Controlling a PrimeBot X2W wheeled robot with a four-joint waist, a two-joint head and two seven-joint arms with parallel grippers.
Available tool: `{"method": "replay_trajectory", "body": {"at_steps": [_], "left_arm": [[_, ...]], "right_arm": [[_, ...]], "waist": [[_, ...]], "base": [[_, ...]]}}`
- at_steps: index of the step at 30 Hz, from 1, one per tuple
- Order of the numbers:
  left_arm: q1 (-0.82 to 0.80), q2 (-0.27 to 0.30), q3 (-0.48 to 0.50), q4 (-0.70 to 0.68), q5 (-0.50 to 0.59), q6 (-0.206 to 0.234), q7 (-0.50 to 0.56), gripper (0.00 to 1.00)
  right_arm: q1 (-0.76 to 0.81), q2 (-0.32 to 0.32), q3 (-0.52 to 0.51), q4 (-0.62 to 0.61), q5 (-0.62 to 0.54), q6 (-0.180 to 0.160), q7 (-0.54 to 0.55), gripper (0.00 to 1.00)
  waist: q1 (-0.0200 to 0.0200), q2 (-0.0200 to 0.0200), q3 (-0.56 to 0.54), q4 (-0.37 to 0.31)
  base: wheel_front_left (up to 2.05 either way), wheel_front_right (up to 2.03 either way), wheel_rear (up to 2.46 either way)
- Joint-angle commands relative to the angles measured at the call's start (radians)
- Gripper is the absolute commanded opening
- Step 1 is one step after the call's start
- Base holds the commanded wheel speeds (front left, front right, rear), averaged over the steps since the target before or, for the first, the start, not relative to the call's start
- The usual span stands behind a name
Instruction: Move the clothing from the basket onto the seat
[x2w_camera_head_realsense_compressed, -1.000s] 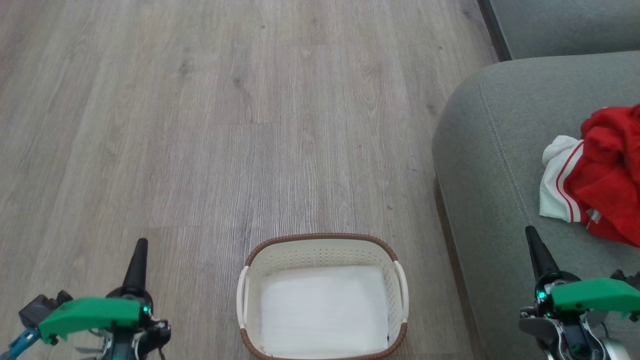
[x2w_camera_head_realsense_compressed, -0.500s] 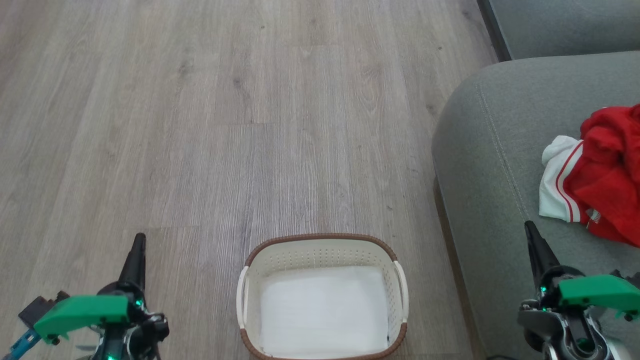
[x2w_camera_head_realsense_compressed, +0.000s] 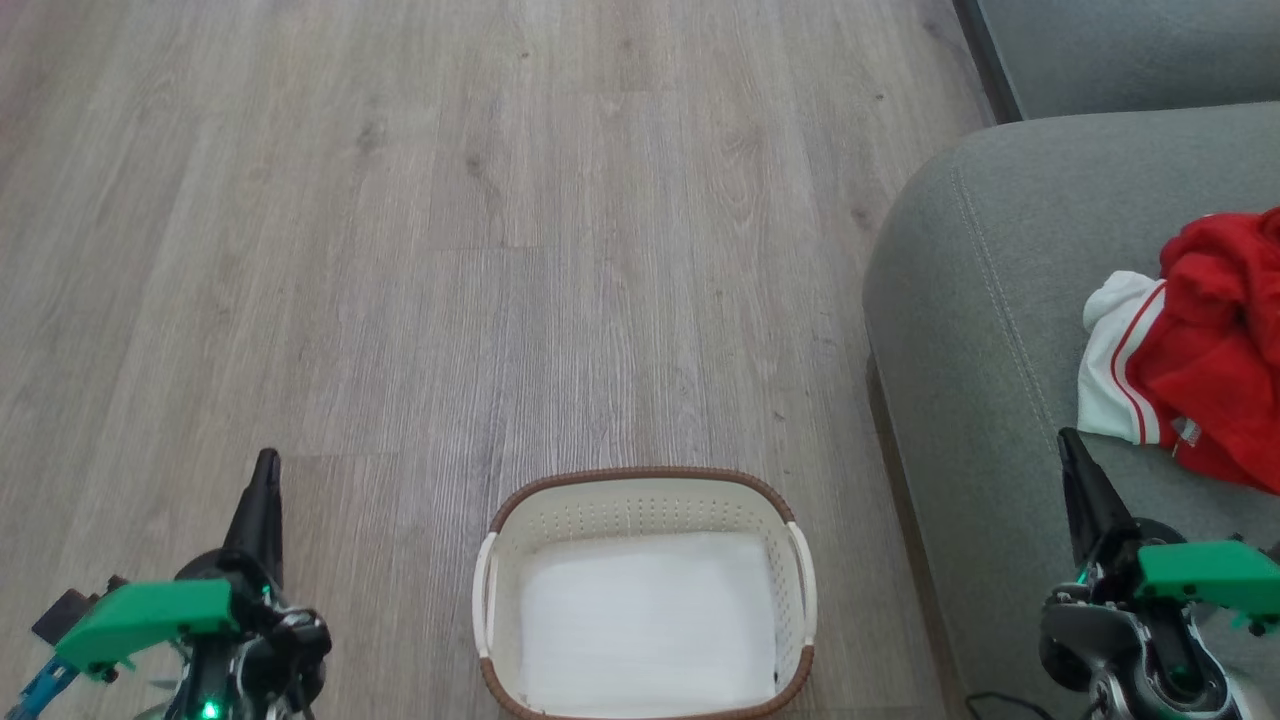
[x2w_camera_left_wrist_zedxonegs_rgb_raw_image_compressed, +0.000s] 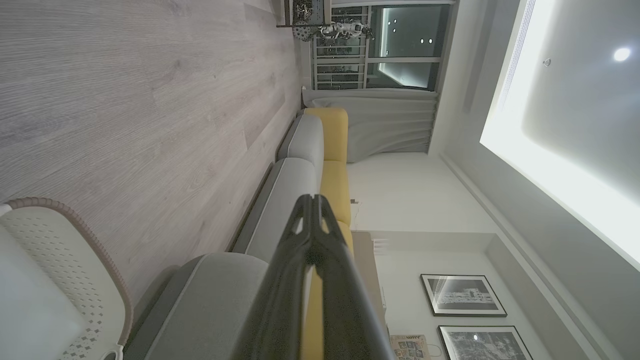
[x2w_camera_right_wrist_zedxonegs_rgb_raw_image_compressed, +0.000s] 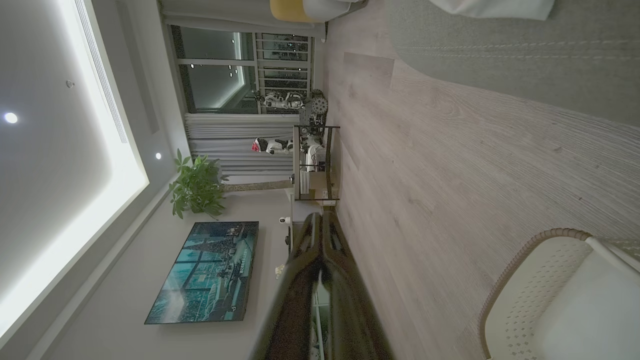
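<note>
Red-and-white clothing heaped on grey-green seat at right, cream basket on wood floor, flat white liner inside, left gripper over floor left of basket, fingers pressed together, right gripper over seat near clothing, fingers pressed together

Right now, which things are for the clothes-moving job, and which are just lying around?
For the job:
- red and white clothing, lying on the seat
- grey-green seat
- basket, on the floor beside the seat

Just there:
- white liner inside the basket
- wooden floor
- plant
- framed pictures on the wall
</note>
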Motion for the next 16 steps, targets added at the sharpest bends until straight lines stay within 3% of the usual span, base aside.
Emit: {"method": "replay_trajectory", "body": {"at_steps": [1, 16], "left_arm": [[-0.048, 0.004, 0.037, -0.036, -0.002, -0.007, 0.008, 0.00], [-0.048, 0.004, 0.037, -0.036, -0.002, -0.007, 0.008, 0.00]], "right_arm": [[-0.049, 0.004, 0.018, -0.033, 0.004, 0.000, 0.008, 0.00], [-0.049, 0.005, 0.016, -0.033, 0.002, 0.000, 0.009, 0.00]], "waist": [[0.0000, 0.0000, 0.000, 0.000], [0.0000, 0.0000, 0.000, 0.000]], "base": [[0.00, 0.00, 0.00], [0.00, 0.00, 0.00]]}}
